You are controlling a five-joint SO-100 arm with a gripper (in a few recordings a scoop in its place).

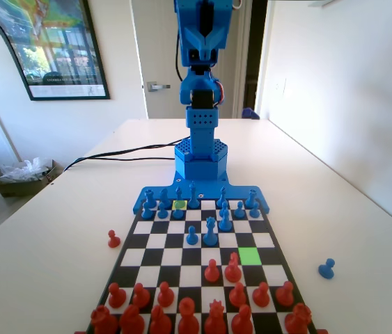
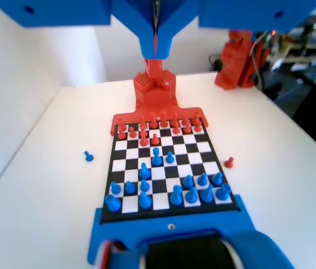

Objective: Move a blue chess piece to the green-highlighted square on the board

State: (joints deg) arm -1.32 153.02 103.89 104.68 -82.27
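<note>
Gripper: hangs from the top centre of the wrist view, high above the board, its two jaws pressed together to a point with nothing between them.
Arm: stands upright at the top centre of the fixed view, behind the far edge of the board.
Green square: right of centre in the fixed view, bare (a red piece stands just beside it to the left).
Blue pawn: centre of the fixed view, on the board beside a taller blue piece; in the wrist view it is near the board's middle.
Yellow-green square: upper centre of the fixed view, among the blue back rows.
Stray pieces: a blue pawn on the table at the right of the fixed view, a red pawn off the board at the left.
</note>
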